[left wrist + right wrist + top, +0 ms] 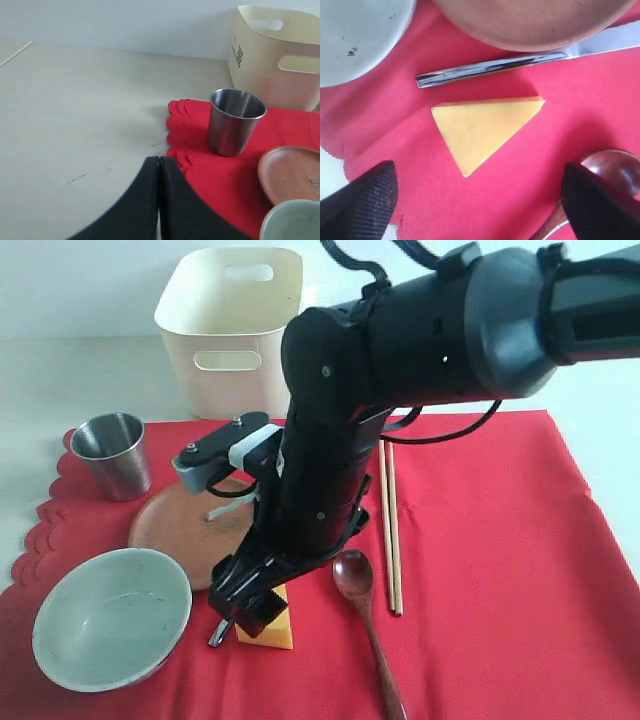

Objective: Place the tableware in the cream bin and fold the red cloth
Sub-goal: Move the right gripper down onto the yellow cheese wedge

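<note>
Six tableware pieces are laid on the red cloth (500,570): cup (112,453), plate (172,532), bowl (110,618), knife (495,65), spoon (362,610), chopsticks (392,530). The cream bin (232,330) is set behind it. The right claw (480,197) is held wide above a cheese wedge (480,125); the left claw (159,200) is closed.

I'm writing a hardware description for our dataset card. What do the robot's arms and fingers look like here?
The right arm is glossy black with bulky rounded housings, black cables looping beside it, and a grey-white bracket near the wrist. Its fingers are black and finely ribbed. The left fingers are smooth, black, curved and tapering.
</note>
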`<control>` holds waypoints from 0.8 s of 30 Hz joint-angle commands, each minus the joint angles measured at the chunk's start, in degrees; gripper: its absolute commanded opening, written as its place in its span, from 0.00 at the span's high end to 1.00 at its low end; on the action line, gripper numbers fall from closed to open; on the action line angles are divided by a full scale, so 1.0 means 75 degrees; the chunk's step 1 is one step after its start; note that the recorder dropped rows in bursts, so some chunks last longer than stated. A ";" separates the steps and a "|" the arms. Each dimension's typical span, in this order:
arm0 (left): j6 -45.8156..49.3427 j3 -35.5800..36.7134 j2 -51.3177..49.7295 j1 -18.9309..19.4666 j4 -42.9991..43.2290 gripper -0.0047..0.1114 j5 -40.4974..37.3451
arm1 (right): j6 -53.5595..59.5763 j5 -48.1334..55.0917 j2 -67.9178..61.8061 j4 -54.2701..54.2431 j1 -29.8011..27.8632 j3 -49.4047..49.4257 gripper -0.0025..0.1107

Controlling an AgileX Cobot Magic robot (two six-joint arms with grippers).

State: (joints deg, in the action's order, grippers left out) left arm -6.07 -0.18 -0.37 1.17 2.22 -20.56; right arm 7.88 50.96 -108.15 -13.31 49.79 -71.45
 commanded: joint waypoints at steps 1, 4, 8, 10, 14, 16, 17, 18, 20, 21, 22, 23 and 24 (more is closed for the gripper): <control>-0.0019 0.0024 0.0049 -0.0001 0.0023 0.96 0.0050 | -0.0134 -0.0152 -0.0426 -0.0039 0.0027 0.0030 0.25; -0.0019 0.0024 0.0049 -0.0001 0.0023 0.96 0.0050 | -0.0267 -0.0369 -0.0624 -0.0054 0.0027 0.0030 0.25; -0.0019 0.0024 0.0049 -0.0001 0.0023 0.96 0.0050 | -0.0253 -0.0444 -0.0744 -0.0363 0.0027 0.0030 0.25; -0.0019 0.0024 0.0049 -0.0001 0.0023 0.96 0.0050 | -0.0229 -0.0444 -0.0765 -0.0541 0.0027 0.0030 0.25; -0.0019 0.0024 0.0049 -0.0001 0.0023 0.96 0.0050 | -0.0203 -0.0529 -0.0765 -0.0547 0.0168 0.0030 0.25; -0.0019 0.0024 0.0049 -0.0001 0.0023 0.96 0.0050 | -0.0203 -0.0624 -0.0780 -0.0487 0.0300 0.0030 0.25; -0.0019 0.0024 0.0049 -0.0001 0.0023 0.96 0.0050 | -0.0236 -0.0711 -0.0780 -0.0433 0.0343 0.0030 0.25; -0.0019 0.0024 0.0049 -0.0001 0.0023 0.96 0.0050 | -0.0285 -0.0795 -0.0780 -0.0340 0.0411 0.0030 0.25; -0.0019 0.0024 0.0049 -0.0001 0.0023 0.96 0.0050 | -0.0403 -0.0927 -0.0780 -0.0221 0.0473 0.0030 0.25; -0.0019 0.0024 0.0049 -0.0001 0.0023 0.96 0.0050 | -0.0463 -0.0987 -0.0780 -0.0201 0.0473 0.0030 0.25; -0.0019 0.0024 0.0049 -0.0001 0.0023 0.96 0.0050 | -0.0468 -0.1022 -0.0799 -0.0201 0.0473 0.0030 0.25; -0.0019 0.0024 0.0049 -0.0001 0.0023 0.96 0.0050 | -0.0485 -0.1061 -0.0797 -0.0201 0.0473 0.0030 0.25; -0.0019 0.0024 0.0049 -0.0001 0.0023 0.96 0.0050 | -0.0543 -0.1084 -0.0815 -0.0138 0.0473 0.0030 0.25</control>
State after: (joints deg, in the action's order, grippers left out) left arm -6.07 -0.18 -0.37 1.17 2.22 -20.56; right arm 4.87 44.23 -114.10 -15.63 53.21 -71.45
